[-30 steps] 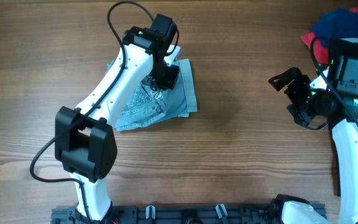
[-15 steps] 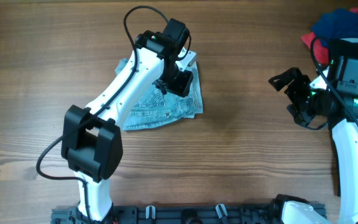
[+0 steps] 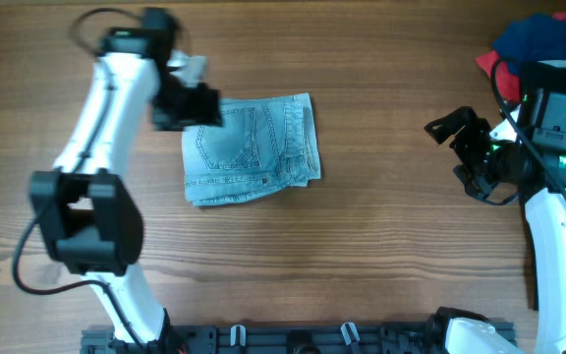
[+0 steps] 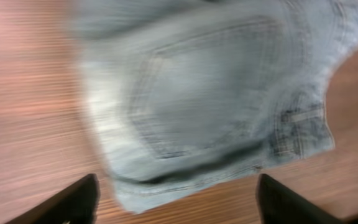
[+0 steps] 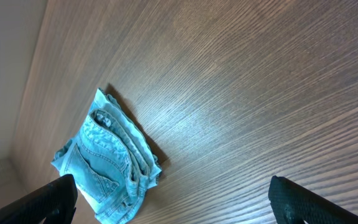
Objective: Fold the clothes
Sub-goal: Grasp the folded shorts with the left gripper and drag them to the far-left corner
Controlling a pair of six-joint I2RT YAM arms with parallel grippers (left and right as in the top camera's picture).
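Folded light-blue denim shorts (image 3: 252, 147) lie flat on the wooden table (image 3: 362, 246), left of centre. My left gripper (image 3: 187, 100) hovers just off their upper-left corner, blurred by motion. In the left wrist view the shorts (image 4: 216, 93) fill the frame, and the left gripper (image 4: 179, 205) is open, its jaws wide apart over bare wood at the cloth's edge. My right gripper (image 3: 457, 154) is open at the right, far from the shorts. The right wrist view shows the shorts (image 5: 110, 162) in the distance beyond the open right gripper (image 5: 179, 202).
A heap of blue and red clothes (image 3: 543, 39) lies at the back right corner, behind the right arm. The arm mounts run along the front edge of the table.
My left gripper has opened and let go of the denim, and the arm has swung away to the left. The shorts now lie flat and folded. The right arm has not moved.
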